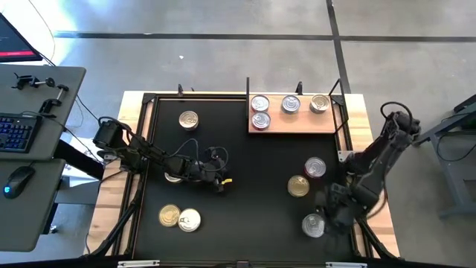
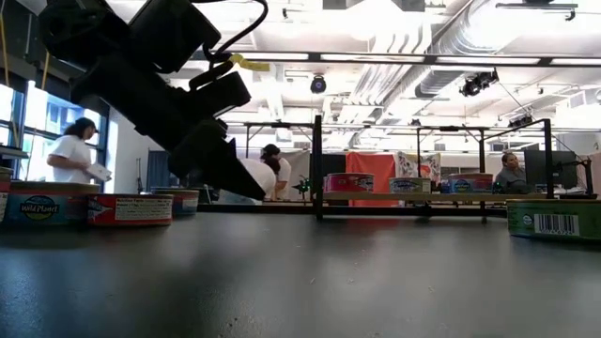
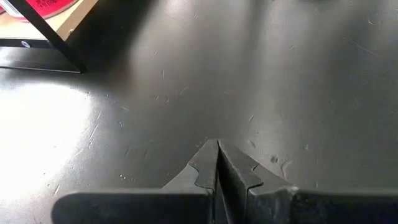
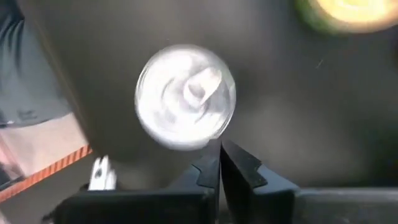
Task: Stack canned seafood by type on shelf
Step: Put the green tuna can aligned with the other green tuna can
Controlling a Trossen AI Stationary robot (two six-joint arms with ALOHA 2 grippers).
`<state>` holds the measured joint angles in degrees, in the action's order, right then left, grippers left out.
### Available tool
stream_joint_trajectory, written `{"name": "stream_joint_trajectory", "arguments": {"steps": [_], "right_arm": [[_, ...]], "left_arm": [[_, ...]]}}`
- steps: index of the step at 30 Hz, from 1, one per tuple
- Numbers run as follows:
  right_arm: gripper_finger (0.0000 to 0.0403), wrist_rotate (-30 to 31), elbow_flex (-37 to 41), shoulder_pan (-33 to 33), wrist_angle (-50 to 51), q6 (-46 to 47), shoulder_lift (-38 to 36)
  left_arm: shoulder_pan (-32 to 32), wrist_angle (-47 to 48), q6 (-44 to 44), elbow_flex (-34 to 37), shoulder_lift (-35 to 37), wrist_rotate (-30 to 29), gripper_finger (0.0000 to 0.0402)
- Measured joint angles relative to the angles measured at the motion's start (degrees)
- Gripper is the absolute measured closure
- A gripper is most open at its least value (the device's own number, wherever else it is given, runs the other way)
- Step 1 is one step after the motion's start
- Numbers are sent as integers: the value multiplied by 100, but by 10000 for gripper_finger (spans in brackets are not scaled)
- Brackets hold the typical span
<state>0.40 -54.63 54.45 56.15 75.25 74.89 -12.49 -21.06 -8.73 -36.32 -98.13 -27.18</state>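
eleven cans point(image 1: 189, 120), one shelf point(image 1: 297, 123)

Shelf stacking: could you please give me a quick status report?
Left gripper shut, empty, mid-mat. Right gripper shut, empty, beside a silver can. Four cans on shelf. Nothing blocking.

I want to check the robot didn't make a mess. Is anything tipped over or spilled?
Nothing stands out. The round metal seafood tins on the big black mat all lie flat, and four more sit flat on the light wooden shelf. No spill shows.
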Motion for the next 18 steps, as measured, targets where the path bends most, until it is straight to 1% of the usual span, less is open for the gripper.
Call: {"name": "stream_joint_trajectory", "arguments": {"steps": [3, 6, 10, 12, 14, 18], "right_arm": [[401, 25, 0, 360, -44, 329, 5], [401, 101, 0, 662, -167, 293, 107], [388, 364, 4, 874, -412, 338, 341], [372, 449, 4, 874, -863, 338, 477], [347, 559, 4, 875, -1367, 309, 684], [290, 549, 4, 902, -2302, -442, 1224]], "left_arm": [[0, 1, 0, 0, 0, 0, 399], [0, -2, 60, 0, 0, 0, 399], [15, -18, 92, 0, 0, 0, 399], [39, -51, 95, 0, 0, 0, 399], [81, -153, 95, 2, 0, 0, 399], [173, -405, 206, 2, 0, -2, 399]]}}
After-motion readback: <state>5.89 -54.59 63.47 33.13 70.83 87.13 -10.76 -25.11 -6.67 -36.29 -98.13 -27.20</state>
